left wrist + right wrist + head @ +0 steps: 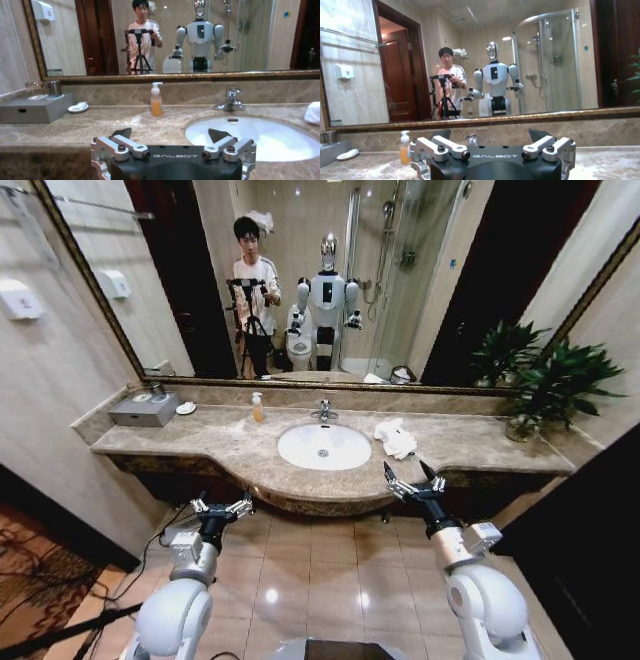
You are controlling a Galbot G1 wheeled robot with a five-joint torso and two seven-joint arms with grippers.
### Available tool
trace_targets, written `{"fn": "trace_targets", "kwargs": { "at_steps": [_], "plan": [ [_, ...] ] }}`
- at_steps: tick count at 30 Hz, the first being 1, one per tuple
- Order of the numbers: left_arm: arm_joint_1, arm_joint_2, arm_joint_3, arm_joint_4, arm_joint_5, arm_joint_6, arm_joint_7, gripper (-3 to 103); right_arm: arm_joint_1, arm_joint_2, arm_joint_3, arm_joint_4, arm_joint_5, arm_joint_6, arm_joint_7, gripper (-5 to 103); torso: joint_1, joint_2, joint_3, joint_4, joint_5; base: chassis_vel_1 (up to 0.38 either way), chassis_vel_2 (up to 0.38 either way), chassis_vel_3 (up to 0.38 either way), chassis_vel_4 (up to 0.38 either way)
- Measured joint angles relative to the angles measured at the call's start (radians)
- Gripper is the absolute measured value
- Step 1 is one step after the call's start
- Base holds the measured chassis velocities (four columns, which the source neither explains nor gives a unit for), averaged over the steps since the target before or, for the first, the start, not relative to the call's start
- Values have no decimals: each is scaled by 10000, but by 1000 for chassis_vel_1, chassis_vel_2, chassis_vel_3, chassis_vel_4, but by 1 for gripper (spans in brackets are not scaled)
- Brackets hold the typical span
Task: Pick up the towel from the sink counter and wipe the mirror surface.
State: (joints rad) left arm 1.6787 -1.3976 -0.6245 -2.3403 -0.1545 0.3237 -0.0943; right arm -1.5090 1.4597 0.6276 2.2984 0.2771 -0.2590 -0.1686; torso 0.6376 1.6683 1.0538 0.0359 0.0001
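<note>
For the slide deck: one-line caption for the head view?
Both grippers, left and right, open before the sink counter; towel lies right of the basin.

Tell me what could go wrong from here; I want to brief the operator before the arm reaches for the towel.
1. The towel lies near the basin; a sloppy grab could nudge it in.
2. The right gripper, jaws open, hangs before the sink counter front edge; reaching in low could strike the stone.
3. The faucet and soap bottle stand below the mirror surface; wiping low could knock them.
</note>
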Motion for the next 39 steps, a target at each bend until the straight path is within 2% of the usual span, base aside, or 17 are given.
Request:
{"fn": "trace_targets", "kwargs": {
  "at_steps": [4,9,14,19,27,30,31,33,39],
  "plan": [
    [1,0,-1,0,0,0,0,100,39,27,-58,-55,-70,-28,-9,100,-1,0,0,3,0,-190,183,191,-189],
    [0,1,0,0,0,0,0,100,128,40,-98,-110,-106,-76,-6,100,-2,1,-1,-3,-5,-185,164,169,-192],
    [1,0,0,0,0,0,0,100,178,25,-109,-176,-169,-128,24,100,-3,1,-1,4,-2,-162,168,178,-164],
    [1,0,0,0,0,0,0,100,274,-17,-130,-413,-282,-168,52,100,-2,1,-1,-2,-2,-170,152,152,-176],
    [-1,0,0,0,0,0,0,100,763,-213,-231,-1333,-691,-412,547,100,4,-1,1,2,-1,-144,152,156,-136],
    [-1,0,-1,0,0,0,0,100,1023,-450,-227,-1730,-960,-783,661,100,7,-3,2,2,0,-45,54,42,-77],
    [-1,1,0,0,0,0,0,100,1148,-584,-222,-1880,-1048,-1023,788,100,5,-2,1,-5,1,0,0,0,0],
    [2,0,0,0,0,0,0,100,1520,-1004,-198,-2265,-1108,-1737,1014,100,-8,1,-2,-2,-1,26,-17,-22,15],
    [4,0,0,0,0,0,0,100,2350,-1560,-251,-3087,-1062,-2348,1282,100,-11,3,-3,0,-1,17,-11,-14,10]
  ]
}}
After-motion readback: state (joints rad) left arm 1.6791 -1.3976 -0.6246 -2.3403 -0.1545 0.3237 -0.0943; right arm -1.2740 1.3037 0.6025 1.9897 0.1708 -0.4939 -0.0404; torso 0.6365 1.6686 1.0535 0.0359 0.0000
